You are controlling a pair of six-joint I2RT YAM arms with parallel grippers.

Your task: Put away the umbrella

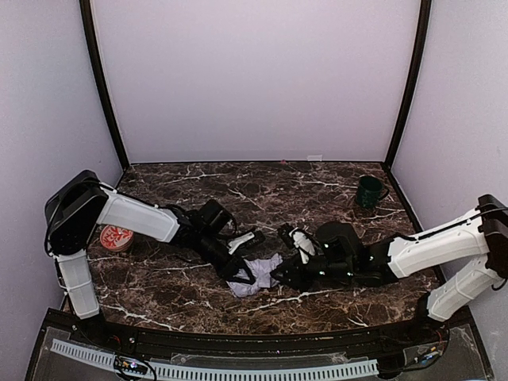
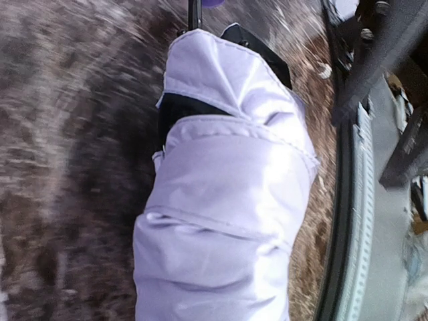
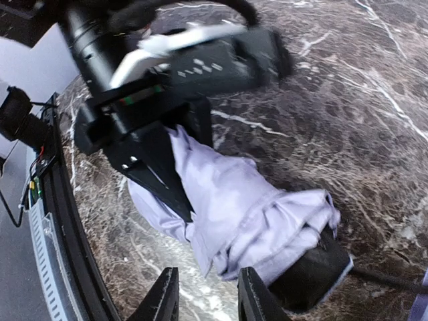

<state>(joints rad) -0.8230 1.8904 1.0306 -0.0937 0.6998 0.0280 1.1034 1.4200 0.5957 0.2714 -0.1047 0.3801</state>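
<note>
The umbrella (image 1: 259, 275) is held collapsed above the marble table (image 1: 317, 178) at centre front, a bunched roll of pale lavender fabric with black lining showing at one end (image 3: 311, 274). My left gripper (image 1: 240, 268) comes in from the left and is shut on the fabric; its black finger (image 3: 157, 175) presses against the roll. In the left wrist view the fabric (image 2: 227, 200) covers my fingers, with the thin black shaft (image 2: 194, 13) beyond. My right gripper (image 3: 208, 275) is open and empty, its tips just short of the fabric's edge (image 3: 241, 207); in the top view it (image 1: 282, 276) sits right of the umbrella.
A dark green mug (image 1: 369, 191) stands at the back right. A red-and-white round container (image 1: 117, 236) sits at the left under the left arm. The table's black front rail (image 2: 351, 200) runs close by the umbrella (image 3: 60, 221).
</note>
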